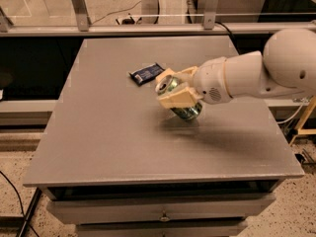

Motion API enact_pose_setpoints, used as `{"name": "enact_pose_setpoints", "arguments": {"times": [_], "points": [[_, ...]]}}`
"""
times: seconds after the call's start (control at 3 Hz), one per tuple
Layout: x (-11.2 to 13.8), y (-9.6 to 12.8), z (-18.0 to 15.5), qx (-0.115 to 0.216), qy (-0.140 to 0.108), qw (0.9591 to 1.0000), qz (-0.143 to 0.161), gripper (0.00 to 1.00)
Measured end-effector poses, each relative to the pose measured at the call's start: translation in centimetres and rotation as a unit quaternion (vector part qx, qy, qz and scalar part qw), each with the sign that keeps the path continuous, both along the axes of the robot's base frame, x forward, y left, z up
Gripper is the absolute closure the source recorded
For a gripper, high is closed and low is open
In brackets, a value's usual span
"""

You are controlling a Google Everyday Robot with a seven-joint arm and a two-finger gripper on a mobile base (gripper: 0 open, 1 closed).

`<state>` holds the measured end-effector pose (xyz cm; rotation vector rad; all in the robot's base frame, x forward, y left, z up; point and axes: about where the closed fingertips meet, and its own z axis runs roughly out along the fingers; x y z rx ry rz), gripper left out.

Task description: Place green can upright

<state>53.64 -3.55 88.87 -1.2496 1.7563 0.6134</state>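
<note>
The green can [186, 111] is held in my gripper [176, 94], whose cream fingers [174, 99] are shut around it. The can is tilted, its silver top [167, 85] with the pull tab facing up and to the left, its green and silver body low near the grey table [113, 132]. It hangs just above the table's middle right. My white arm [247, 75] reaches in from the right.
A dark blue snack packet [146, 73] lies flat on the table just behind and left of the can. A glass barrier with metal posts [79, 6] runs behind the table. Drawers [163, 211] sit under the table's front edge.
</note>
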Motion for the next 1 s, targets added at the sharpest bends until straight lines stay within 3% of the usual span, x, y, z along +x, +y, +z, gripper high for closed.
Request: {"name": "enact_pose_setpoints", "arguments": {"times": [0.33,0.67,1.0], "points": [[-0.77,-0.12,0.75,0.055,-0.012,0.9984,0.010,1.00],[-0.77,-0.12,0.76,0.055,-0.012,0.9984,0.010,1.00],[-0.12,-0.90,1.66,0.090,-0.005,0.9959,-0.006,1.00]]}}
